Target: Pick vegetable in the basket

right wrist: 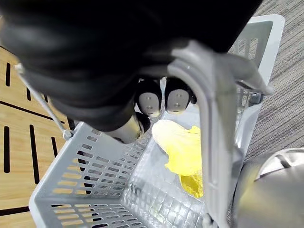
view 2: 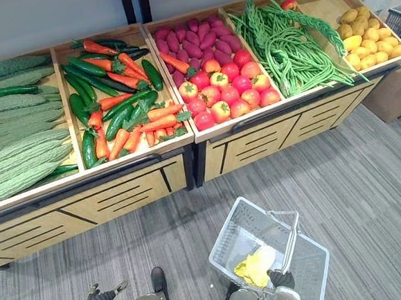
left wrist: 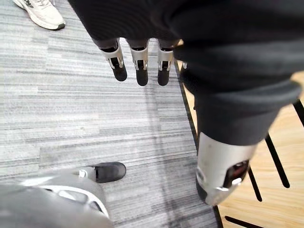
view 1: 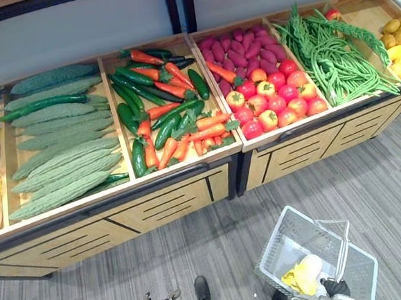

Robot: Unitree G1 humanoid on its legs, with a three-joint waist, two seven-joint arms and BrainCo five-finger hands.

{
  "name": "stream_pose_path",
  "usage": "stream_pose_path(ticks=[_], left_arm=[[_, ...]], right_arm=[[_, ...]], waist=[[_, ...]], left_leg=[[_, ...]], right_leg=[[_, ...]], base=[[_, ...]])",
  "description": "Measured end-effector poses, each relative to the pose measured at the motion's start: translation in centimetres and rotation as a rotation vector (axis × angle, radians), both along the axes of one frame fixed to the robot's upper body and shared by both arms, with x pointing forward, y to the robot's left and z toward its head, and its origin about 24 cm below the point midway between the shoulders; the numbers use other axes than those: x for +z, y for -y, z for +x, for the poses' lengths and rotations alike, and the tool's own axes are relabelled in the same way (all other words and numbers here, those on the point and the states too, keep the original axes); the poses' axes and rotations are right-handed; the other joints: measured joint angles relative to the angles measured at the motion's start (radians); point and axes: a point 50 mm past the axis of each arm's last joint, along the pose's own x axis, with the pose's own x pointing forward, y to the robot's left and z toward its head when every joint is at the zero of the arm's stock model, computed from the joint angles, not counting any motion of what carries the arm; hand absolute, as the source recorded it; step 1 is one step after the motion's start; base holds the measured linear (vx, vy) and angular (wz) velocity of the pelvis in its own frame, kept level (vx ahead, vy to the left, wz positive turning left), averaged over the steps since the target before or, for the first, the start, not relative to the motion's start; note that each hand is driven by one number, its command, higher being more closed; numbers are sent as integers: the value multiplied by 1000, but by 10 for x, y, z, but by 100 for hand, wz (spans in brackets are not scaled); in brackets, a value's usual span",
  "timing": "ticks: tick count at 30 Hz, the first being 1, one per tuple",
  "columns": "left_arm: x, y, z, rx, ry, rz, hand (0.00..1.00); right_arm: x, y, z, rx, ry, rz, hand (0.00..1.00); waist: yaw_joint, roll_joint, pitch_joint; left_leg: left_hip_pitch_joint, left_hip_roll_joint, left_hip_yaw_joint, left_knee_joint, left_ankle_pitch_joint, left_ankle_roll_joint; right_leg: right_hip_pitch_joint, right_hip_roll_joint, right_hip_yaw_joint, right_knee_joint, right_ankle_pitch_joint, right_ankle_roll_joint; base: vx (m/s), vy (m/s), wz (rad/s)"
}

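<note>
right hand: the right hand (right wrist: 151, 99) has its fingers curled round the basket handle (right wrist: 213, 118) with the thumb tucked in under it, so it's carrying the basket (view 1: 276, 248).
left hand: the left hand (left wrist: 140, 61) hangs loose with straight fingers and nothing in it, over the grey floor (left wrist: 71, 104).
where the veg is: a pale yellow cabbage (right wrist: 183, 147) lies on the basket bottom, right below the right hand's fingertips.
how it'll handle: I reckon it's light and leafy, and the outer leaves will give or tear if pinched. Better to cup it round the thick middle than tug a leaf.
next pick, probably: the produce stand (view 1: 170, 201) is well ahead of both hands. The carrots (view 1: 163, 111) and cucumbers (view 1: 136, 76) are roughly ahead of the free left hand. They look firm and smooth, maybe a bit slippery, so wrap round the middle. The tomatoes (view 1: 273, 102) are round and could roll.
views: the right wrist view gives the grip on the handle and the cabbage up close. The eye views lay out the whole stand and its bins. The left wrist view adds a person's white sneaker (left wrist: 40, 14) on the floor past the fingers.
</note>
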Motion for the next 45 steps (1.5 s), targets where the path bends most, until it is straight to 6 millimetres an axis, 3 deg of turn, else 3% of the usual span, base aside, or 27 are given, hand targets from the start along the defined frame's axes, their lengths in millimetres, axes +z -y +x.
stream_pose_path(ticks=[3, 6, 8, 10, 12, 14, 16, 17, 18, 19, 20, 22, 25, 31, 34, 38, 43, 45], left_arm=[[0, -3, -1, 1, -3, 6, 0], [0, -12, -11, 6, -31, 26, 0], [1, -14, -12, 4, -35, 32, 0], [1, -15, -12, -3, -38, 40, 0], [2, -19, -12, 3, -39, 50, 0], [3, -21, -10, 6, -33, 55, 0], [2, -20, -11, 20, -33, 49, 0], [2, -24, -15, 35, -39, 55, 0], [1, -22, -17, 59, -44, 43, 0], [-3, -13, -21, 72, -57, 15, 0], [-4, -9, -22, 79, -60, 3, 0], [-7, -1, -27, 111, -71, -26, 0], [-7, -1, -29, 153, -66, -36, 0], [-6, -6, -31, 240, -42, -41, 0], [-1, -7, -14, 232, 12, -21, 0], [17, 4, 25, 242, 170, 41, 0], [70, -7, 76, 250, 470, 259, 0], [85, -11, 84, 272, 543, 315, 0]], right_arm=[[0, -1, 1, 6, -1, 2, 100], [1, -2, 6, 25, 10, 1, 100], [2, -2, 7, 26, 15, 0, 100], [2, -2, 7, 23, 16, 0, 100], [2, -5, 8, 42, 21, 5, 100], [2, -6, 10, 62, 36, 8, 100], [2, -7, 9, 63, 33, 15, 100], [-1, -11, 3, 56, 15, 33, 100], [-1, -9, 4, 48, 12, 32, 100], [0, -3, 4, 36, 18, 18, 100], [0, -1, 4, 36, 17, 13, 100], [2, 7, 6, 32, 19, -3, 100], [1, 12, -1, -13, 3, -2, 100], [-5, 14, -19, -90, -60, 24, 100], [-6, 17, -26, -108, -76, 14, 100], [-4, 19, -22, -111, -63, -16, 100], [3, 12, -8, -41, 3, -68, 100], [4, 12, -6, -23, 17, -79, 100]], waist=[[14, -17, 8], [10, -65, 27], [7, -69, 32], [2, -61, 35], [0, -52, 37], [-1, -56, 39], [-3, -72, 37], [-4, -113, 32], [7, -96, 33], [8, -58, 25], [9, -50, 29], [8, -7, 28], [1, 7, 19], [-16, -24, 9], [-19, -23, 9], [-15, -7, 15], [-14, -2, 21], [-14, 7, 22]], left_leg=[[21, -20, 25, 0, -23, 19], [75, -67, 49, 0, -71, 34], [105, -77, 32, 0, -91, 36], [132, -56, 0, 7, -92, 45], [141, 7, -42, 7, -97, 39], [144, 29, -62, 7, -101, 25], [162, 19, -86, 8, -112, 5], [182, -13, -104, 7, -126, -15], [197, 1, -104, 7, -136, -32], [196, 33, -98, 7, -139, -41], [194, 45, -98, 7, -139, -52], [192, 81, -92, 7, -135, -68], [196, 97, -65, 8, -118, -89], [126, 70, -66, 132, -116, -89], [91, 47, -65, 131, -70, -73], [69, 39, -74, 99, -43, -69], [72, 40, -32, 87, -51, -67], [76, 54, -8, 89, -83, -59]], right_leg=[[-6, -26, 31, 25, -10, 15], [-21, -93, 100, 150, -40, 57], [-51, -105, 198, 267, -20, 62], [-107, -94, 259, 407, 32, 29], [-111, -13, 302, 297, -47, 2], [-134, 21, 332, 222, -41, 10], [-137, 31, 413, 119, 1, 29], [-136, 14, 451, 99, 82, 32], [-124, 22, 444, 121, 39, 26], [-123, 51, 426, 118, 31, 15], [-122, 61, 416, 112, 23, 8], [-121, 100, 407, 103, 13, -9], [-99, 120, 402, 70, 10, -15], [-38, 82, 367, -6, 28, -13], [-26, 55, 324, -34, 38, -13], [-37, 54, 302, -59, 64, -19], [-70, 60, 350, -71, 103, -17], [-74, 76, 361, -87, 115, -18]], base=[[44, 64, -16], [104, 71, -28], [198, 82, 17], [270, 54, 40], [208, -63, 45], [171, -100, 43], [248, -222, 62], [222, -265, 42], [233, -300, 24], [150, -165, -1], [159, -182, -3], [146, -180, -8], [101, -101, -1], [66, -14, 22], [24, 0, 45], [-25, -1, 16], [-104, 27, -26], [-122, 15, -32]])
